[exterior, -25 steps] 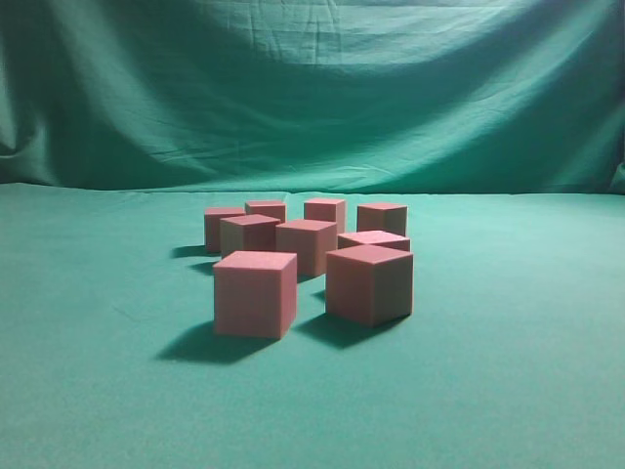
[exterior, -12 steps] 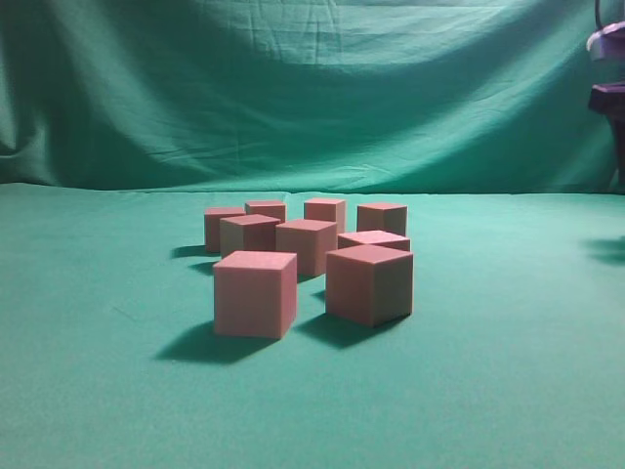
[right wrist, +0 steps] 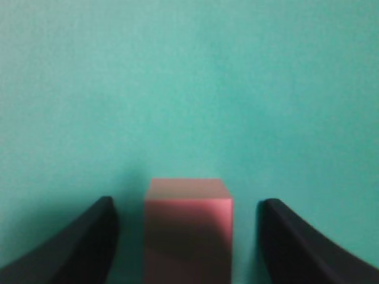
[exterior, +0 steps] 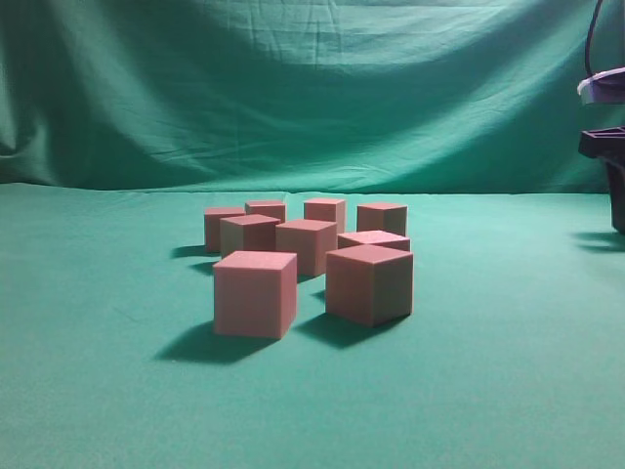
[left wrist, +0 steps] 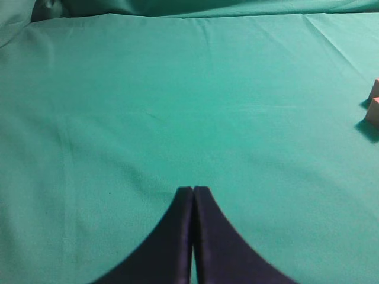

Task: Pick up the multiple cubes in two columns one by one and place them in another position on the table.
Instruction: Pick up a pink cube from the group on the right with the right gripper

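9 cubes [exterior: 255,293] on table [exterior: 488,391]; left fingers [left wrist: 193,195] clenched, right fingers [right wrist: 118,219] apart w/ maybe a 10th between.

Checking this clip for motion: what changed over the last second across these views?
The right arm came into the exterior view at the right edge and moved lower. Its open right gripper now straddles one cube without touching. The nine grouped cubes stayed put.

A creased green backdrop cloth [exterior: 312,88] is draped behind, dimly lit, with darker folds at its edges.
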Robot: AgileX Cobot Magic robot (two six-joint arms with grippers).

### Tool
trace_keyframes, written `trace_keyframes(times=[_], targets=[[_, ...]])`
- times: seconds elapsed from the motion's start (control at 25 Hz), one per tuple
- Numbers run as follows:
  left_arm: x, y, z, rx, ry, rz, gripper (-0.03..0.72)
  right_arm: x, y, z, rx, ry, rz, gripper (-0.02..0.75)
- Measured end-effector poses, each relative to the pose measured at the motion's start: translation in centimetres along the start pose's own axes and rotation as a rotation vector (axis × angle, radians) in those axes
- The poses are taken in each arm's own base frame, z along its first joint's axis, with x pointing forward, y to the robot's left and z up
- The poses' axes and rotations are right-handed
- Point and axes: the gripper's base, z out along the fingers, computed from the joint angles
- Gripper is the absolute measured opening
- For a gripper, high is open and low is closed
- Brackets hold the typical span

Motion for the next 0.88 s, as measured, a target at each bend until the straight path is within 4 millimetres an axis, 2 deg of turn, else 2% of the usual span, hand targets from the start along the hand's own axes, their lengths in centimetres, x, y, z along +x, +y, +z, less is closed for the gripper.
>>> trace_keyframes(times=[0.2, 0.4, 0.52, 0.64, 0.8, 0.88], targets=[[0.0, 0.0, 0.0, 0.000, 0.000, 0.000, 0.000, 0.1, 0.0, 0.1, -0.002, 0.008, 0.004, 0.260], [0.0, 0.0, 0.0, 0.000, 0.000, 0.000, 0.000, 0.1, 0.3, -0.5, -0.023, 0.033, 0.021, 0.258], [0.0, 0.0, 0.0, 0.000, 0.000, 0.000, 0.000, -0.7, 1.4, -3.5, -0.042, 0.017, 0.004, 0.258], [0.0, 0.0, 0.0, 0.000, 0.000, 0.000, 0.000, -1.3, 4.2, -8.0, -0.063, -0.032, -0.066, 0.258], [0.0, 0.0, 0.0, 0.000, 0.000, 0.000, 0.000, -0.3, 10.3, -13.1, -0.118, -0.098, -0.217, 0.258], [0.0, 0.0, 0.0, 0.000, 0.000, 0.000, 0.000, 0.7, 13.6, -14.7, -0.153, -0.113, -0.301, 0.258]])
